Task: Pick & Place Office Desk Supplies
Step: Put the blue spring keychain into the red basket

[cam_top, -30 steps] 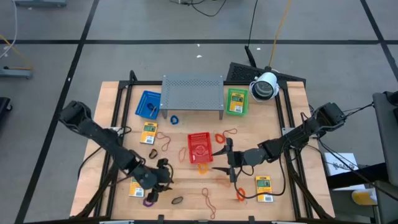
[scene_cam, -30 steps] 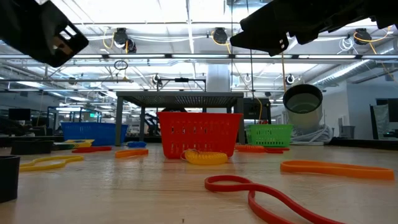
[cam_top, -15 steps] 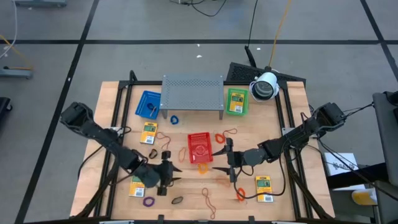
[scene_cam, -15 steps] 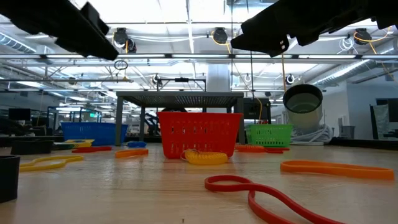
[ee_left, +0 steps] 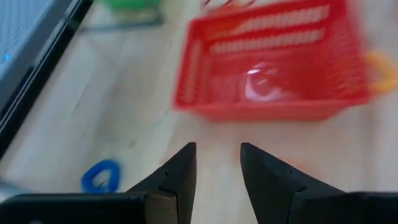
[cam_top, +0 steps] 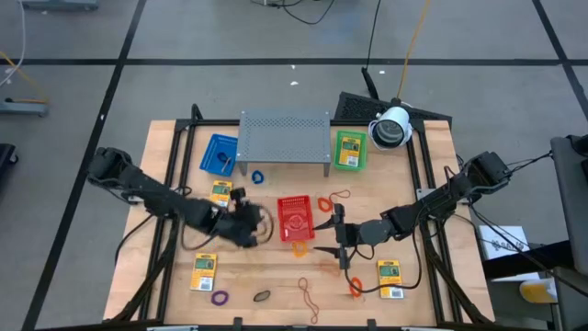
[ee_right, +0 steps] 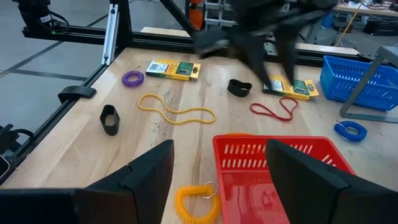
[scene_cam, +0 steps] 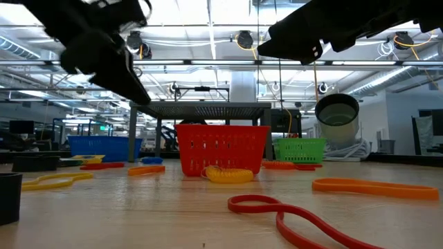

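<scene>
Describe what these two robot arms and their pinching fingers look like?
Both arms are dark, nearly black, jointed links with black cables trailing along them. The left gripper ends in two flat, matte dark fingers tapering to wedge tips. The right gripper has broader, blocky dark fingers with slanted edges. I see no markings.

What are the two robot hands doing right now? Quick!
Left end effector: fingers apart, nothing between them, near the red basket.
Right end effector: wide open, empty, by the same basket.
</scene>
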Tool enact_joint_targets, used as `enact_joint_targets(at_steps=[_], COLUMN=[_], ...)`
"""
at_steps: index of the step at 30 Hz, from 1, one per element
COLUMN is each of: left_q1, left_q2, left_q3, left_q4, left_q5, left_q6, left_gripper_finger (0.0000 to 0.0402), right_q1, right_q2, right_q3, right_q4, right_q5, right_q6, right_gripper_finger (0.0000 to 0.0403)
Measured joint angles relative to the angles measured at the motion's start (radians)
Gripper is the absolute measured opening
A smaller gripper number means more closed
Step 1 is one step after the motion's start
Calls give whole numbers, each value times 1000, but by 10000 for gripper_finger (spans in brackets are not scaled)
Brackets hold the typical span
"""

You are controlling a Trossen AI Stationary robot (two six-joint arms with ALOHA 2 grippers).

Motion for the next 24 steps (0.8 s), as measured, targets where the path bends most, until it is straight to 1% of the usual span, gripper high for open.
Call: enact_joint_targets(at_steps=[4,7,11,15,19,21,24], left_q1=[103,161,210,228,218,212,212], left_q2=[1,18,36,59,95,119,155], left_q3=[0,0,0,0,0,0,-1], left_q4=[-49,-47,-46,-56,-40,-20,14], left_q5=[83,93,51,1,-57,-76,-90], left_q6=[36,58,46,-28,-119,-164,-239], left_gripper_finger=[131,131,131,131,131,131,131], right_q1=[0,0,0,0,0,0,0], right_q2=[0,0,0,0,0,0,0], right_q3=[0,0,0,0,0,0,0], right_q4=[0,0,0,0,7,9,9], right_q5=[0,0,1,1,10,45,122], right_q6=[0,0,0,0,0,0,1], right_gripper_finger=[247,247,247,247,247,247,247])
